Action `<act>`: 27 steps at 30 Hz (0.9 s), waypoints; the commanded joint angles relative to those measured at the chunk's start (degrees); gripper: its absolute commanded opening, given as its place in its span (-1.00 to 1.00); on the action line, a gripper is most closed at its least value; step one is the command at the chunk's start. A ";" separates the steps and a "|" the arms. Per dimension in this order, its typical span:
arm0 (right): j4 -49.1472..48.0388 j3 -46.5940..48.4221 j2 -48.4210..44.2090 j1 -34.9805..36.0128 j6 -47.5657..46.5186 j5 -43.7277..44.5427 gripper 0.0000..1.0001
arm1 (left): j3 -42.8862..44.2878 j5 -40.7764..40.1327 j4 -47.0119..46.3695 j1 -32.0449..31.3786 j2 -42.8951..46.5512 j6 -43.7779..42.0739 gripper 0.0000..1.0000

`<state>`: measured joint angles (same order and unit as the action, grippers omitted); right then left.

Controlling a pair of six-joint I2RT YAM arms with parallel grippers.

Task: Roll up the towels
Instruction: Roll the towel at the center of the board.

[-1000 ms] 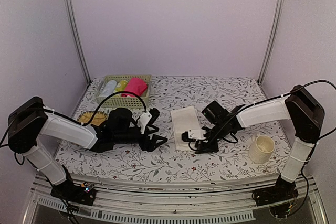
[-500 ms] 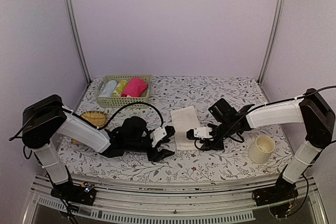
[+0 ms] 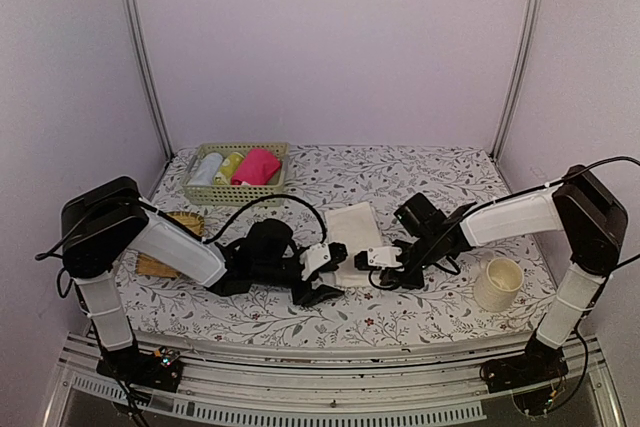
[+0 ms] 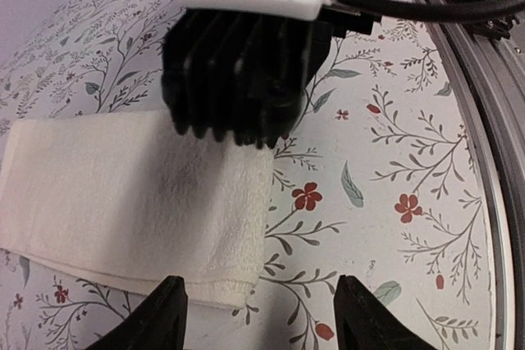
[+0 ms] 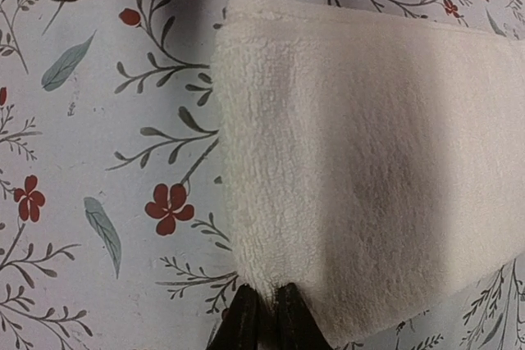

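Left gripper [image 4: 261, 317] part open, empty, cream towel [image 4: 123, 194] end just above it in frame; right gripper [image 5: 264, 317] nearly closed at towel's lower corner, actual pinch unclear.

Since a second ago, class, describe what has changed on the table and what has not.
The left gripper swung right to a near corner of the cream towel, jaws open. The right gripper closed on its other near corner. Towel, basket and mug stayed put.

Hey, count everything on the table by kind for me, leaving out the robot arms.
Towels: 4 (rolled pale towel, rolled yellow-green towel, rolled pink towel, flat cream towel)
Basket: 1
Mug: 1
Woven mat: 1
Total: 7
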<state>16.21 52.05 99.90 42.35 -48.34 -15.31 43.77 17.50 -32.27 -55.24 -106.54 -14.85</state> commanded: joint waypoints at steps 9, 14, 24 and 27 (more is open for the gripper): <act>16.02 8.90 2.66 -2.84 0.01 -13.25 -0.95 | -0.95 0.01 -4.87 -1.55 0.20 -1.43 0.29; 23.16 13.85 5.93 -5.23 0.71 -21.09 -0.95 | -0.08 0.77 -7.44 -3.31 -1.69 -0.05 0.29; 28.30 16.28 9.90 -7.45 -1.29 -25.79 -0.95 | 3.34 -2.99 -7.54 -5.22 -7.73 -1.51 0.22; 28.37 16.00 10.29 -7.53 -1.58 -26.07 -0.94 | 4.18 -4.36 -7.59 -5.21 -9.14 -2.14 0.19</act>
<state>41.85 67.18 108.97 35.07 -48.75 -38.30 46.28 15.59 -38.41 -59.37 -113.40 -15.68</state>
